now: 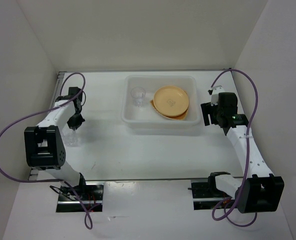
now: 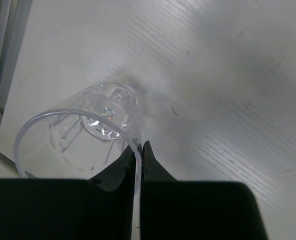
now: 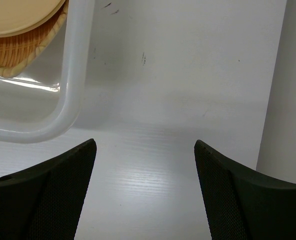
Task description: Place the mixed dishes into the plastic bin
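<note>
Clear cup [image 2: 83,132] is being held low at the table's [image 1: 113,150] left edge, contact with the table unclear. Left arm is moving, bent at the elbow, wrist pointing down. Left gripper [image 2: 139,147] is pinching the cup's wall, jaws nearly closed. Plastic bin [image 1: 138,125] mid-table is holding a second cup [image 1: 138,95] and orange plates [image 1: 171,98] lying on a woven plate [image 3: 18,55]. Right arm is standing extended forward. Right gripper [image 3: 145,145] is hovering wide open, empty, just beside the bin's corner.

The woven plate [image 3: 23,52] shows only its edge, probably under the orange plates [image 3: 18,15]
</note>
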Controlling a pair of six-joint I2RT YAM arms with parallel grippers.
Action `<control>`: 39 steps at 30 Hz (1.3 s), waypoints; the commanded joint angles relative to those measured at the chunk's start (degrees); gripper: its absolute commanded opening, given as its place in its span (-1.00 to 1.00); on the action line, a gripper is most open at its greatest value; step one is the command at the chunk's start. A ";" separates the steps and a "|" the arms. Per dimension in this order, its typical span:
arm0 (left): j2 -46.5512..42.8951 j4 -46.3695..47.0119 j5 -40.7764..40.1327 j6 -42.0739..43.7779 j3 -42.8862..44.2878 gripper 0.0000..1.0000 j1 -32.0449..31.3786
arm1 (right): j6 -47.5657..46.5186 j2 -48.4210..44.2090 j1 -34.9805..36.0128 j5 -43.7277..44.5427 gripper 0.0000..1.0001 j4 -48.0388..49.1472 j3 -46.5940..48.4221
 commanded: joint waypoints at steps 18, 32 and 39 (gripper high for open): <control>12.18 -2.26 27.54 16.34 46.20 -1.00 -29.70 | -0.31 -1.35 -0.11 0.19 0.68 1.79 -0.28; 30.84 -9.83 10.20 17.57 56.58 -1.00 -39.50 | -0.31 -1.88 -0.11 0.72 0.68 2.31 -0.28; 33.74 -8.07 10.89 17.57 57.63 -1.00 -39.50 | -0.31 -1.88 -0.11 0.72 0.72 2.31 -0.28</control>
